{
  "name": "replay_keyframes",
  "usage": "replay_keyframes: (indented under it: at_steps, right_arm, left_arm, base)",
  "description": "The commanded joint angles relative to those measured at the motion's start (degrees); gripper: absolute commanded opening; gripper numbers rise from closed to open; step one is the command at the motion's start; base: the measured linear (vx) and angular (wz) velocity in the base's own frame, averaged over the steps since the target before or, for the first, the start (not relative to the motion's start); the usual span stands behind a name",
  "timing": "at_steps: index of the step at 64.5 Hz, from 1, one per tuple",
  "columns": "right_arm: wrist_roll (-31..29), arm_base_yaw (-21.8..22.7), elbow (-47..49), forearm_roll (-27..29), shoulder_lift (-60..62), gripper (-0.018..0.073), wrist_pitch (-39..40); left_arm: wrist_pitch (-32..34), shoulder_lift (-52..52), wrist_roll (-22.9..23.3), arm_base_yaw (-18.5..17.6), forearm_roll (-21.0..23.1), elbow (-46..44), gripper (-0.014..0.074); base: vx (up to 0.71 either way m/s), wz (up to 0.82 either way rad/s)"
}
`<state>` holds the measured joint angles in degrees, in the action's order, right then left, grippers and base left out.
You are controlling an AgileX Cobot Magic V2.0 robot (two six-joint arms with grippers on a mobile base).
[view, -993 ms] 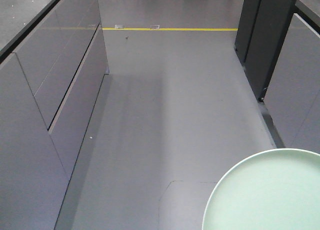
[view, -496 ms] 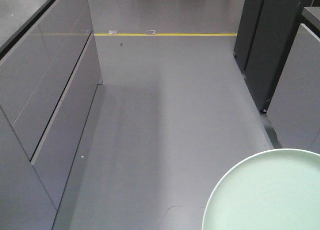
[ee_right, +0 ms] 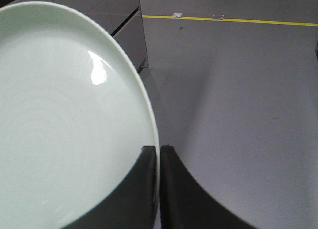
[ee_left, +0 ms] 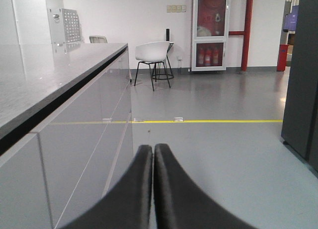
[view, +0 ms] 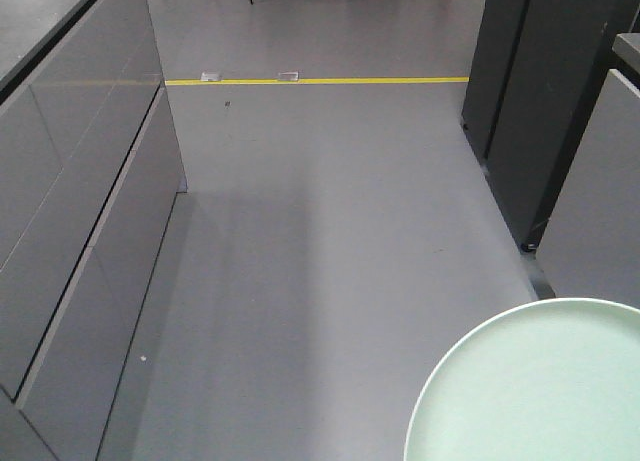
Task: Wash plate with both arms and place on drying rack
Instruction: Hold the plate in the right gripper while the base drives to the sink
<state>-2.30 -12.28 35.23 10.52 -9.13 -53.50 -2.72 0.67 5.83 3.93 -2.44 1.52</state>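
The pale mint-green plate (view: pixel 535 391) fills the lower right corner of the front view, held above the grey floor. In the right wrist view the plate (ee_right: pixel 64 119) covers the left half, and my right gripper (ee_right: pixel 158 147) is shut on its rim, one finger on each face. My left gripper (ee_left: pixel 153 146) is shut with nothing between its black fingers, pointing along the floor beside the counter. The drying rack is out of view. Neither arm shows in the front view.
A long grey cabinet run (view: pixel 70 211) with a dark countertop (ee_left: pixel 44 85) lines the left side. Dark tall cabinets (view: pixel 540 101) stand on the right. A yellow floor line (view: pixel 320 81) crosses ahead; a white chair (ee_left: pixel 154 52) stands beyond it.
The view has moved forward along the aisle: the left cabinets slid toward the left and the yellow line dropped slightly in the frame. The plate keeps its place in the lower right corner.
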Motion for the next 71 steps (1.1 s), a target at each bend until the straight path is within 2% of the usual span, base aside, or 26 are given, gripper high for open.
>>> replay_keyframes:
  at_steps: [1,71]
  right_arm:
    - [-0.01,0.17,1.32,0.28,-0.78,-0.0005,4.24]
    - [-0.01,0.17,1.32,0.28,-0.78,-0.0005,4.24]
  left_arm:
    - [4.24,0.88,0.52,0.06,0.26,0.86,-0.0006]
    - [4.24,0.88,0.52,0.06,0.26,0.86,-0.0006]
  base:
    - [0.31,-0.04]
    - [0.27,-0.08]
